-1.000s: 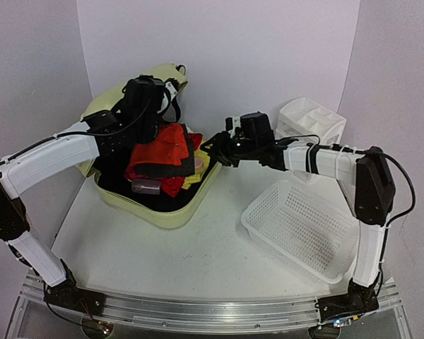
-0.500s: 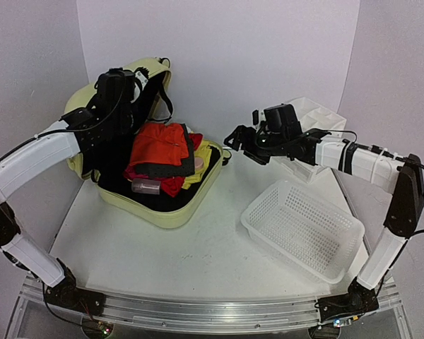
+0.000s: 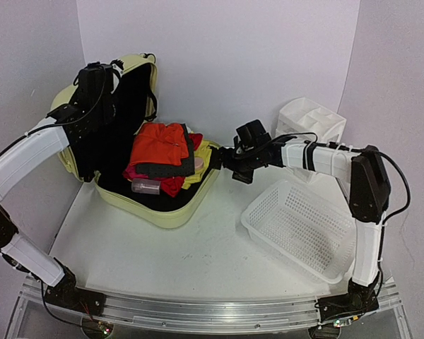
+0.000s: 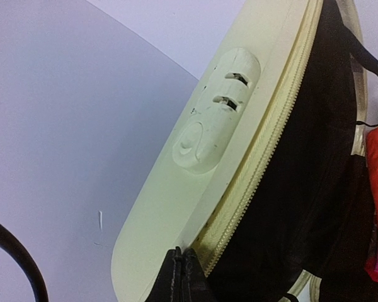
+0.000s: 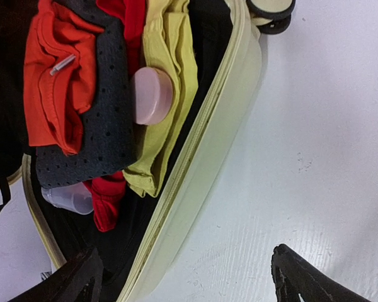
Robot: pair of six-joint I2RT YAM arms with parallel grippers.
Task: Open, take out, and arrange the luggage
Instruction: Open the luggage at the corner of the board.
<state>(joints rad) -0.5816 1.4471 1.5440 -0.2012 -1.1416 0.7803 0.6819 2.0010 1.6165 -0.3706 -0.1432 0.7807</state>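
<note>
**Lid upright, right gripper spread at the suitcase's open rim**

The large pale yellow-green hard-shell luggage sits at ten o'clock on the white table, with its black-lined lid standing up. The left gripper is fully closed, its tips against the lid's zipper edge; whether they pinch it I cannot tell. The right gripper hangs with its fingers spread wide and empty, just at the shell's three o'clock rim, which runs roughly from seven to one o'clock. The packed things lie toward nine o'clock from those fingers, the yellow cloth with the small round pink jar on it nearest, then the folded orange cloth. The right arm is the nearer one for taking out, and the white mesh plastic basket waits at four o'clock.
</note>
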